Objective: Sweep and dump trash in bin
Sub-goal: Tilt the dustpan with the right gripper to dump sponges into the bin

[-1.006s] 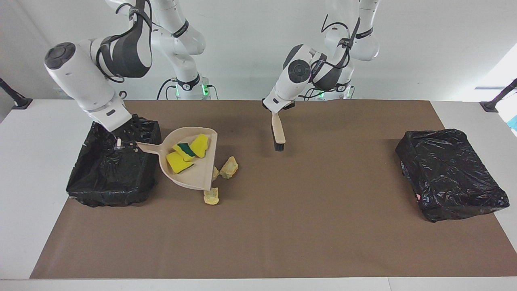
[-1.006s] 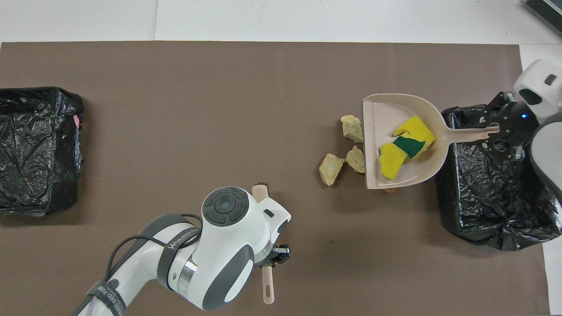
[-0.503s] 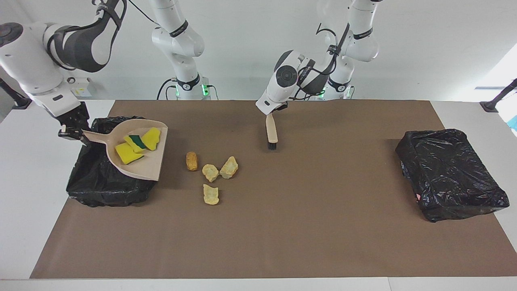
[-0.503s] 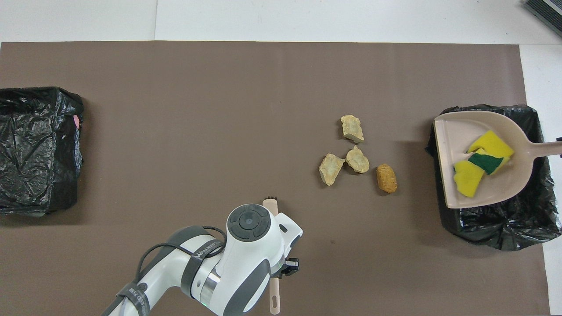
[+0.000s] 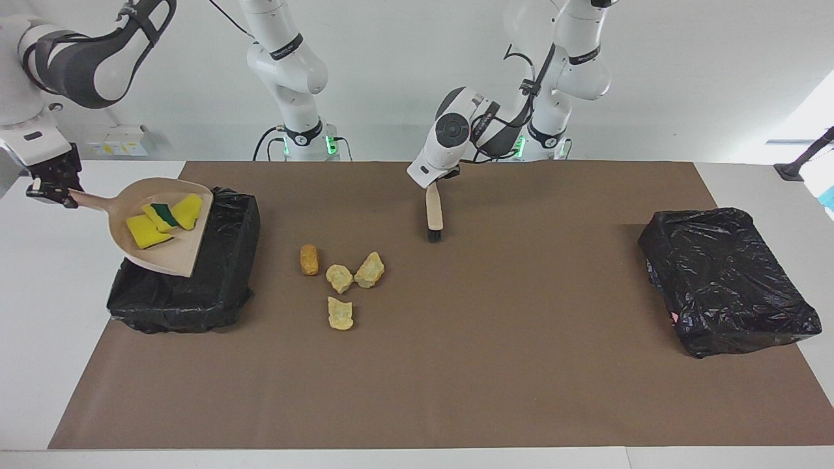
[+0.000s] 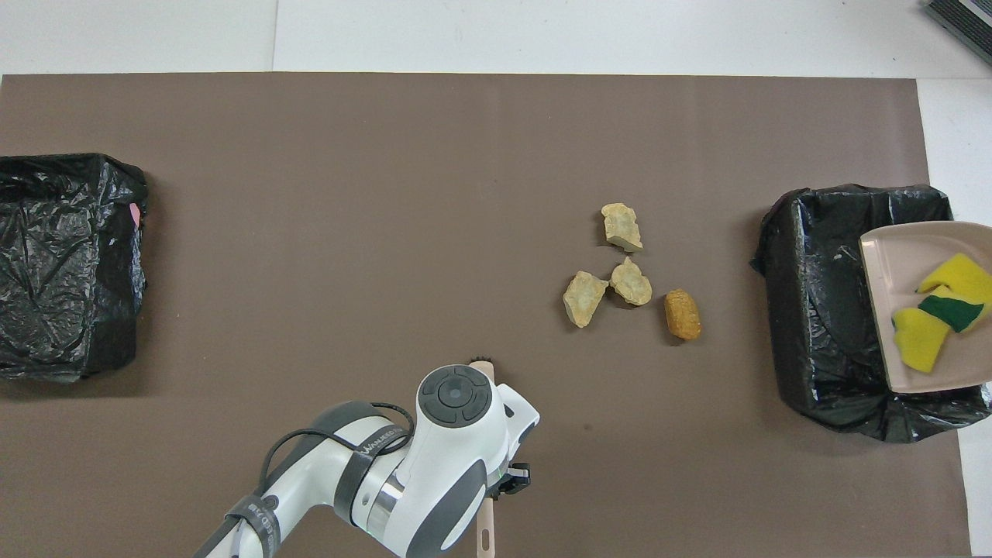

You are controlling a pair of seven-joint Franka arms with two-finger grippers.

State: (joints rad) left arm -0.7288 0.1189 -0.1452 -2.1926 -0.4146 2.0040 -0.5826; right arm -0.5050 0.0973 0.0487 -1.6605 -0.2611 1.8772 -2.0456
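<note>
You are at the dump step for the first load. The right hand (image 5: 49, 189) is pinched on the handle of the dustpan (image 5: 176, 251) and holds the pan in the air over the bin (image 5: 221, 286) at the right arm's end of the table (image 5: 39, 339). The pan carries three yellow sponge bits (image 5: 163, 221), one of them green-backed. Its open lip points toward the middle of the table and slopes slightly down. The sponge bits sit around the middle of the pan, and nothing is falling out.

Four tan lumps (image 5: 339, 280) lie on the brown mat (image 5: 456, 365), beside the bin and toward the middle of the table. They are not yet swept.

The left hand (image 5: 433, 179) is pinched on the handle of the brush (image 5: 434, 218). The brush hangs bristles-down above the mat, nearer to the robots than the lumps. This arm waits.

A second bin (image 5: 726, 280) sits at the left arm's end of the table.

The next move probably calls for these actions:
- Tip the pan lip down steeply enough for the sponge bits to slide off.
- Keep the lip inside the bin's rim, because part of the pan overhangs the rim on the overhead view.
- Return the pan to the mat beside the lumps for a second sweep.
</note>
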